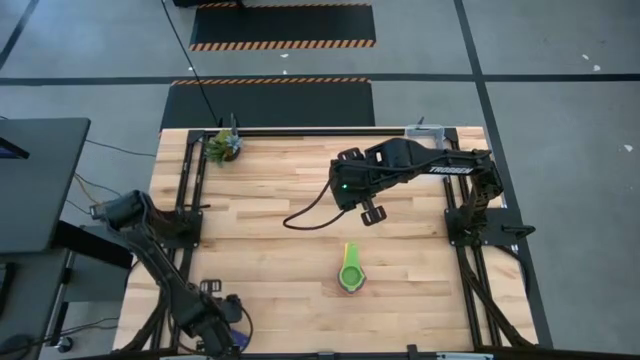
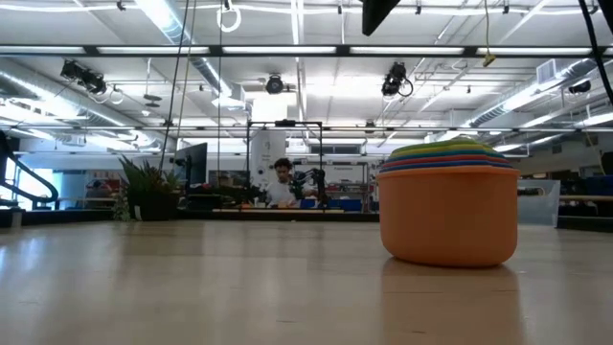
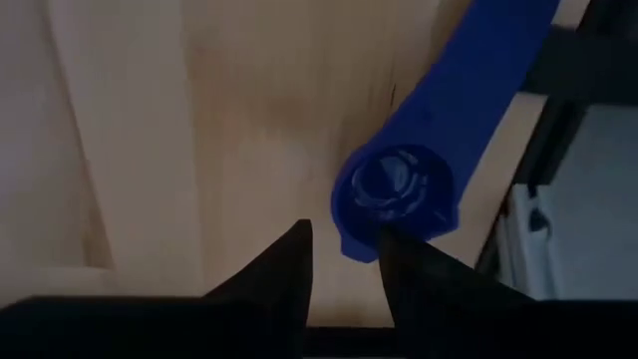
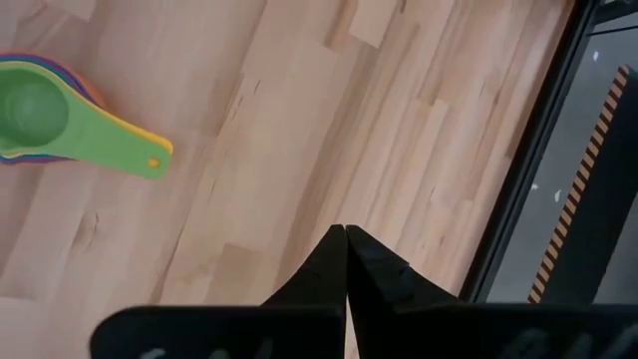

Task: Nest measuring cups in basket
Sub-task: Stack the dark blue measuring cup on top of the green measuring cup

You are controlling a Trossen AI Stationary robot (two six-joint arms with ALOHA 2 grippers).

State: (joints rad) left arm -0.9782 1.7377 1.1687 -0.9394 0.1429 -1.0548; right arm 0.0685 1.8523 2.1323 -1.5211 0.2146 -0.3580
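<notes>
- My left wrist view shows the dark blue cup [image 3: 394, 194] just past my left gripper [image 3: 344, 249], fingers apart, holding nothing.
- My right gripper [image 4: 345, 239] is pinched shut, well apart from the smooth round stacked cups [image 4: 45, 120].

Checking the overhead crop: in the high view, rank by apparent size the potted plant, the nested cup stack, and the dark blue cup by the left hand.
1. Nested cup stack, handle included.
2. Potted plant, slightly smaller; close enough that I wouldn't insist.
3. Dark blue cup, only a sliver showing beside the left hand, so its true size is unclear.
</notes>
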